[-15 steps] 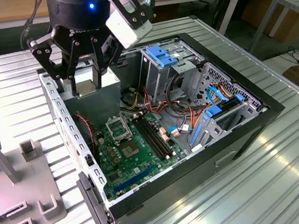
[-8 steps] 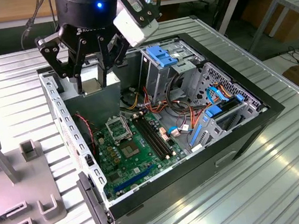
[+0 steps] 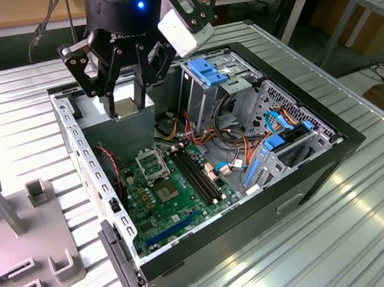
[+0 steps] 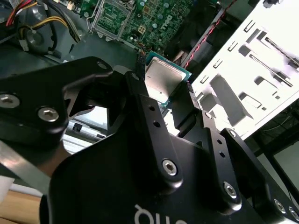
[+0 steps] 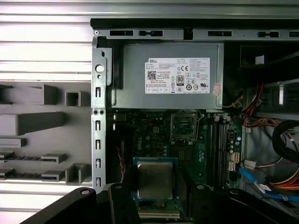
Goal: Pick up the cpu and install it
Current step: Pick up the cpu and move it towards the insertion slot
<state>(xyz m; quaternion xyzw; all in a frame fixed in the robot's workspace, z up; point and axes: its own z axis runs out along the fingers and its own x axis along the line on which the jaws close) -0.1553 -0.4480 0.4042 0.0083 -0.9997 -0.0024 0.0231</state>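
The cpu (image 3: 127,108) is a small square chip with a silver top, and my gripper (image 3: 126,109) is shut on it, one finger on each side. It hangs above the back left of the open computer case (image 3: 320,163), over the grey power supply. In both wrist views the cpu (image 5: 154,178) (image 4: 161,78) sits between the black fingers (image 5: 122,191), top facing the cameras. The black socket (image 3: 154,163) (image 5: 183,127) with its metal frame lies on the green motherboard (image 3: 179,208), lower than the chip and apart from it.
A grey power supply (image 5: 173,77) fills the case's back left. Blue drive brackets (image 3: 211,71) and bundled cables (image 3: 248,143) crowd the exterior view's right. Memory slots (image 3: 199,174) run beside the socket. A grey fixture block (image 3: 20,227) stands outside the case at the left.
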